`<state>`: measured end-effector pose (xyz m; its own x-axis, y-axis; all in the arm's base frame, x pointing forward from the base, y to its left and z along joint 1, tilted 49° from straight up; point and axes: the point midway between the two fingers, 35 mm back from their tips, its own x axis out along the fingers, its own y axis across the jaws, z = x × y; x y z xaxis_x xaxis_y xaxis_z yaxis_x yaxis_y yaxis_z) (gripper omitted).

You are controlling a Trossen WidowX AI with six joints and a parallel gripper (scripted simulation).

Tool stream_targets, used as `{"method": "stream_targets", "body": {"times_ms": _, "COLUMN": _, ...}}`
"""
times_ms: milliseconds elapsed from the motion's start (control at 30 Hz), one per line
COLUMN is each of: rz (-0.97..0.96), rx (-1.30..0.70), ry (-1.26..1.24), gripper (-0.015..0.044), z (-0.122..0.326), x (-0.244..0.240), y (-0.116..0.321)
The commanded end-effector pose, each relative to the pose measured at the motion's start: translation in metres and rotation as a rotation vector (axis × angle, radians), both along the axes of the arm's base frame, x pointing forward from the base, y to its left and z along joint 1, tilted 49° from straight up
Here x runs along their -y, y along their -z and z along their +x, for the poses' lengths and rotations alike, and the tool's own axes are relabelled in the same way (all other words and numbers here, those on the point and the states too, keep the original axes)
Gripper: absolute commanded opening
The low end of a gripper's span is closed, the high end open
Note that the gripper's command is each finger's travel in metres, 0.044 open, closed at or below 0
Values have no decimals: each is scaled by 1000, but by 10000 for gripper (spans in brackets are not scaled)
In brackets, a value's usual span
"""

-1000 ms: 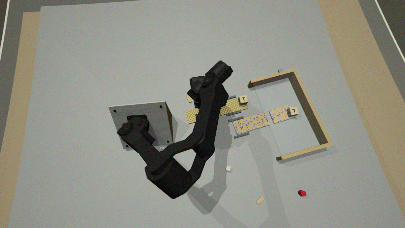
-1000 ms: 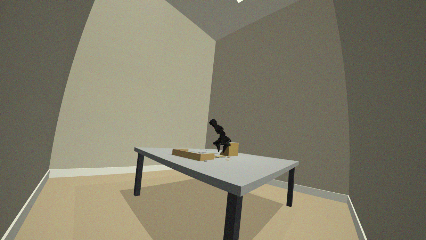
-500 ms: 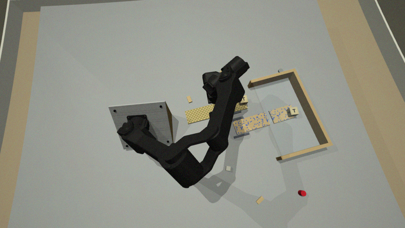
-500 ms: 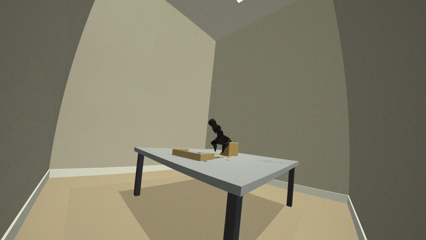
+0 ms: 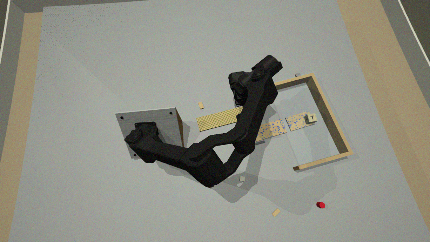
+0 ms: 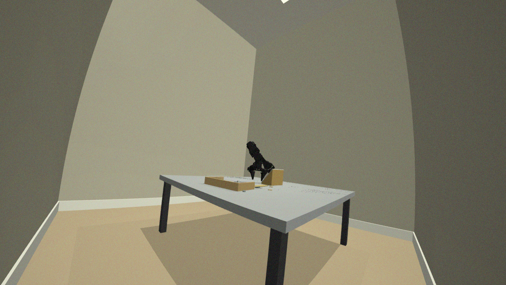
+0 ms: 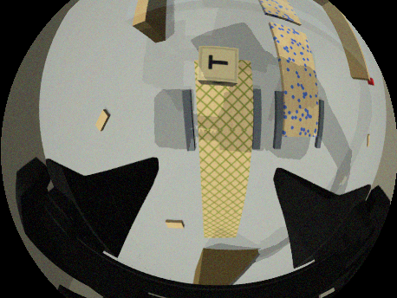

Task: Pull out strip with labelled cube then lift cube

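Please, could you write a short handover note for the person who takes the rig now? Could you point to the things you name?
Gripper (image 6: 256, 179) (image 7: 218, 169): open, nothing held, raised over the table.
Yellow cross-hatched flat strip (image 5: 218, 119) (image 7: 224, 173): one piece, drawn clear of the wooden three-sided frame (image 5: 330, 112) (image 6: 226, 184).
Pale T-marked cube (image 7: 218, 64): on that strip's far end.
Blue-speckled flat strip (image 5: 271, 129) (image 7: 299, 78): split by a gap; leave it.
Done: strip looks pulled out.
Left: grasp the cube, hold it up.
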<state>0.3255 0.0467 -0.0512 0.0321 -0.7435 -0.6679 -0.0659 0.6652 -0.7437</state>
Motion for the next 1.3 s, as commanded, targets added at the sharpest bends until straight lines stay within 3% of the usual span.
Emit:
{"method": "stream_targets", "body": {"times_ms": 0, "rz": -2, "rx": 4, "ry": -5, "gripper": 440, "z": 15, "x": -3, "y": -1}}
{"method": "stream_targets", "body": {"times_ms": 667, "rz": -1, "rx": 7, "ry": -5, "gripper": 440, "z": 76, "x": -18, "y": -4}}
{"method": "stream_targets", "body": {"times_ms": 900, "rz": -1, "rx": 7, "ry": -5, "gripper": 256, "z": 77, "x": -12, "y": 2}}
{"method": "stream_targets", "body": {"times_ms": 1267, "rz": -1, "rx": 7, "ry": -5, "gripper": 250, "z": 78, "x": 2, "y": 14}}
